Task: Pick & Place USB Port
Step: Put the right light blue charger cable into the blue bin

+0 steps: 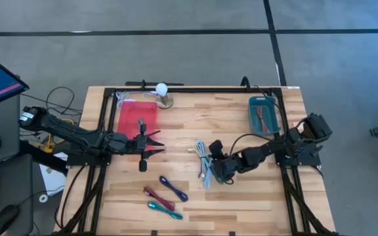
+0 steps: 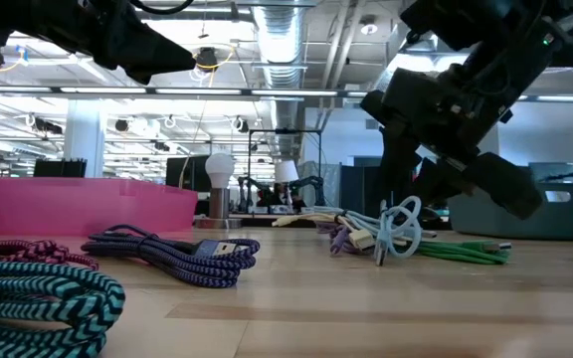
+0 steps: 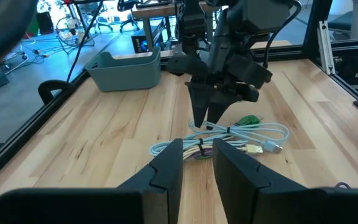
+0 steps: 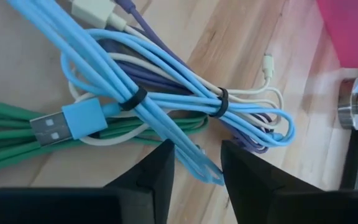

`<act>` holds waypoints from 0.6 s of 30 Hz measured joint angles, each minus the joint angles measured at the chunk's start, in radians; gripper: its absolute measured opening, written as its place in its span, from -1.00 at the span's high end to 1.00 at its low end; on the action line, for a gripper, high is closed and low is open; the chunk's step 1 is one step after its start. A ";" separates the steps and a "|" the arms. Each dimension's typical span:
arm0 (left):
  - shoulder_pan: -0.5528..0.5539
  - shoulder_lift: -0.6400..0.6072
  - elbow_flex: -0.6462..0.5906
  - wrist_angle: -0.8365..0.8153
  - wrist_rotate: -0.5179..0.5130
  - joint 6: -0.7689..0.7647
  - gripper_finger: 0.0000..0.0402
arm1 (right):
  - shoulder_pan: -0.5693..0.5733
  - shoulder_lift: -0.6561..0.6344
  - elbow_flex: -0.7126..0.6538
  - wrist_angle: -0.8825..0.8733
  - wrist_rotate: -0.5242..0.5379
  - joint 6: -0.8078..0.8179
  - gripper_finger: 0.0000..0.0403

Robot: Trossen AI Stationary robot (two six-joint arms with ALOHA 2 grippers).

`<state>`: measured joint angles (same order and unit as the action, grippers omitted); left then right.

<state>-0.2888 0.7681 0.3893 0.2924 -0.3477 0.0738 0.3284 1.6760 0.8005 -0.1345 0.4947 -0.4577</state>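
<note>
The blue cable (image 4: 166, 102) looks light and floppy, a bundled loop cinched by two dark ties (image 4: 218, 102). It should flex and dangle when lifted, and its smooth jacket could slide in a weak pinch. I'd grab the thick bunched strands near a tie, not the stiff USB plug (image 4: 67, 124).

The right gripper (image 4: 196, 168) sits low over the pile, fingers apart. A blue loop end lies right between its tips, the rest of the bundle just beyond, tangled with a green cable (image 4: 11, 140) and pale and purple ones.

The left gripper (image 3: 197, 165) waits well off, beside the pink bin (image 1: 136, 118), fingers slightly apart and empty.
</note>
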 joint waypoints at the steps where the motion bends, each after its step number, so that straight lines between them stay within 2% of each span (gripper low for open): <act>1: 0.000 0.000 0.000 0.000 0.000 0.000 0.57 | -0.002 0.000 0.000 0.000 -0.003 0.009 0.40; 9: 0.000 0.000 0.000 0.000 0.000 0.000 0.57 | -0.011 -0.001 0.000 -0.003 -0.026 0.015 0.53; 18: 0.000 0.000 0.000 0.000 0.000 0.000 0.57 | -0.009 -0.001 0.000 -0.034 -0.028 0.014 0.96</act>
<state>-0.2890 0.7681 0.3893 0.2924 -0.3477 0.0738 0.3196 1.6752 0.8001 -0.1681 0.4671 -0.4435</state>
